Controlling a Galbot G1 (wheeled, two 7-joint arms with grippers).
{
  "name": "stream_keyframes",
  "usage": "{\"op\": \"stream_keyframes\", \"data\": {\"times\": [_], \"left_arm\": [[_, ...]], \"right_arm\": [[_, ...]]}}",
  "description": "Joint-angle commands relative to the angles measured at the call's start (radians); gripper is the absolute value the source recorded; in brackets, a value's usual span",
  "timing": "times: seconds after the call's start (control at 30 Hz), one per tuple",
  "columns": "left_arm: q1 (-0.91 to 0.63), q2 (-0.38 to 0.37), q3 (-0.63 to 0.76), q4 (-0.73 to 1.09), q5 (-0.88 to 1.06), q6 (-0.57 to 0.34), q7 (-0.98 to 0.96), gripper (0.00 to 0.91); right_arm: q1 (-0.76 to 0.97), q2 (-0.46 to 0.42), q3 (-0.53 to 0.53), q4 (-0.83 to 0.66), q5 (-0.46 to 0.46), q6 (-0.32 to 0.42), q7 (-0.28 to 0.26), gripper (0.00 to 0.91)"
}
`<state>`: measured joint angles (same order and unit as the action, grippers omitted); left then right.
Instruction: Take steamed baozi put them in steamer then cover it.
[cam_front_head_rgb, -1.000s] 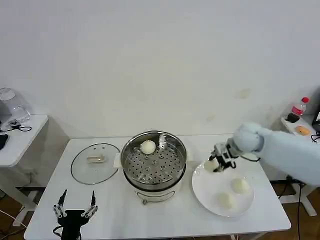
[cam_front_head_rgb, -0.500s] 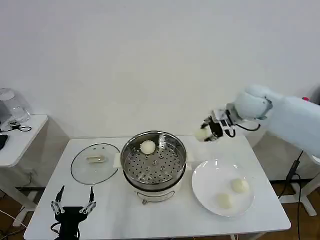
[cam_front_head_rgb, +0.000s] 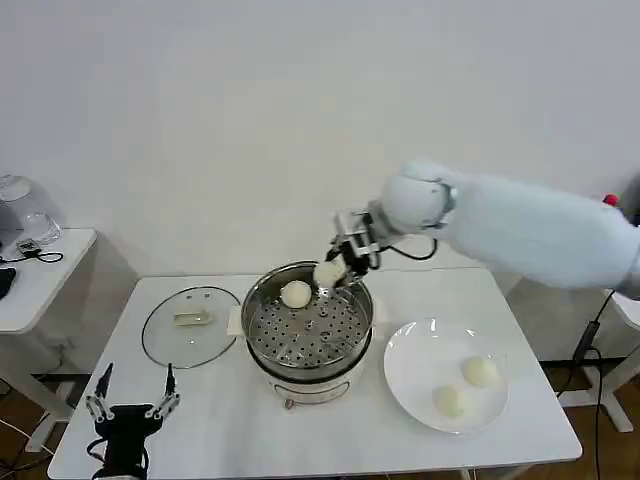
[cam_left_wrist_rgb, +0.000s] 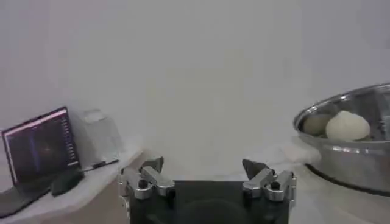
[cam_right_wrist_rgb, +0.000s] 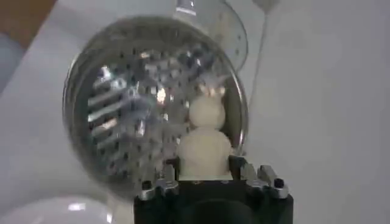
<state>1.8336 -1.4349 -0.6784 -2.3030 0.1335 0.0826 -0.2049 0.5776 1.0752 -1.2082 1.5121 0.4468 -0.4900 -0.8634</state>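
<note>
A cream-white baozi (cam_front_head_rgb: 329, 272) is gripped between the fingers of the right tool (cam_front_head_rgb: 338, 268), which hangs over the back rim of the steamer (cam_front_head_rgb: 307, 322), at about 1 o'clock of the pot. In the right wrist view the held bun (cam_right_wrist_rgb: 204, 154) sits clamped between the two fingers, with the perforated tray (cam_right_wrist_rgb: 134, 115) beneath it. A second baozi (cam_front_head_rgb: 295, 294) already lies on the tray near the back wall, at roughly 12 o'clock, just beside the held one; the left wrist view shows one bun above the steel rim.

At 3 o'clock of the steamer a white plate (cam_front_head_rgb: 410, 375) carries two more baozi (cam_front_head_rgb: 481, 371), set apart from each other. At 9 o'clock the glass cover (cam_front_head_rgb: 190, 326) lies flat on the bench (cam_front_head_rgb: 240, 430), just beside the pot, its cream handle up.

The left tool (cam_front_head_rgb: 131, 400) waits raised at the front-left corner of the bench, at 7 o'clock of the steamer, its fingers spread and holding nothing. A side table (cam_front_head_rgb: 40, 270) stands left of the bench, bearing a clear container (cam_front_head_rgb: 25, 210); a laptop (cam_left_wrist_rgb: 39, 146) appears there in the left wrist view.
</note>
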Motion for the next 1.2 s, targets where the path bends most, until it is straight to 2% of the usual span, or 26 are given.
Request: {"op": "stream_keyframes", "data": {"times": [0.03, 0.23, 0.73, 1.0, 1.03, 1.07, 1.1, 1.2], "left_arm": [[0.001, 0.0, -0.017, -0.006, -0.005, -0.001, 0.0, 0.907], [-0.005, 0.0, -0.017, -0.012, -0.01, 0.0, 0.0, 0.907], [-0.004, 0.003, -0.022, -0.006, -0.016, -0.001, 0.001, 0.907], [-0.005, 0.0, -0.017, -0.005, -0.016, -0.001, 0.003, 0.907], [-0.005, 0.001, -0.018, -0.005, -0.016, -0.001, 0.003, 0.907], [-0.005, 0.001, -0.018, -0.005, -0.016, -0.001, 0.002, 0.907], [-0.005, 0.001, -0.018, -0.006, -0.017, -0.001, 0.002, 0.907], [-0.003, -0.001, -0.016, -0.009, -0.016, -0.001, 0.002, 0.907]], "right_arm": [[-0.061, 0.196, -0.045, -0.064, 0.071, -0.069, 0.04, 0.564], [-0.092, 0.222, -0.058, -0.086, 0.075, -0.087, 0.06, 0.564], [-0.156, 0.268, -0.042, -0.216, -0.027, -0.059, 0.063, 0.564], [-0.164, 0.284, -0.036, -0.234, -0.025, -0.06, 0.064, 0.564], [-0.164, 0.285, -0.037, -0.234, -0.026, -0.058, 0.065, 0.645], [-0.165, 0.285, -0.036, -0.234, -0.027, -0.058, 0.067, 0.826], [-0.166, 0.285, -0.034, -0.235, -0.03, -0.058, 0.067, 0.907], [-0.167, 0.28, -0.034, -0.233, -0.038, -0.054, 0.065, 0.907]]}}
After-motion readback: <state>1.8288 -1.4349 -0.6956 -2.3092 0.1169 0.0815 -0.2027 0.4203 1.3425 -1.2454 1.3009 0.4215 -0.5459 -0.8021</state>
